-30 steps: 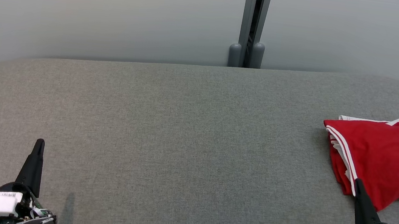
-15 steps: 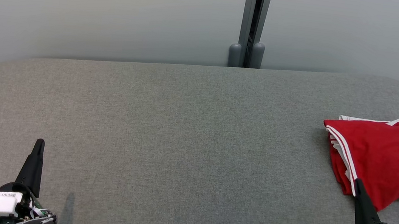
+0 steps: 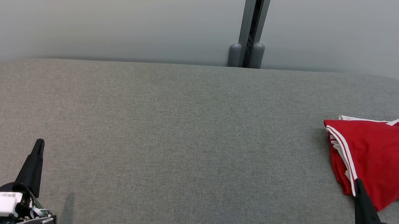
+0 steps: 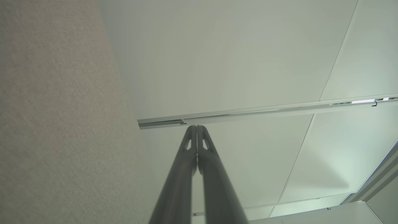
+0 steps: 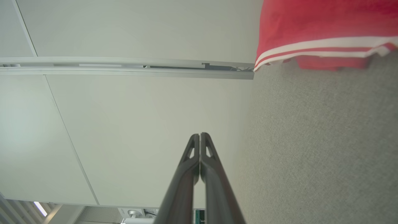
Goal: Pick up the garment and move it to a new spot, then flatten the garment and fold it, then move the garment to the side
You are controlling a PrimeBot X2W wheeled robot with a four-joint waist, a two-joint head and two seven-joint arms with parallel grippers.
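The left tool (image 3: 39,142) and right tool (image 3: 357,181) sit clenched and empty, and nothing has budged. The red garment (image 3: 384,157) lies folded at the counter's (image 3: 182,125) right side, so the task looks done.

A grey, fabric-covered table (image 3: 182,125) with rounded far corners spreads wide across the head view. One folded red garment (image 3: 384,153) with white stripes along its left side lies on it, close to the right edge
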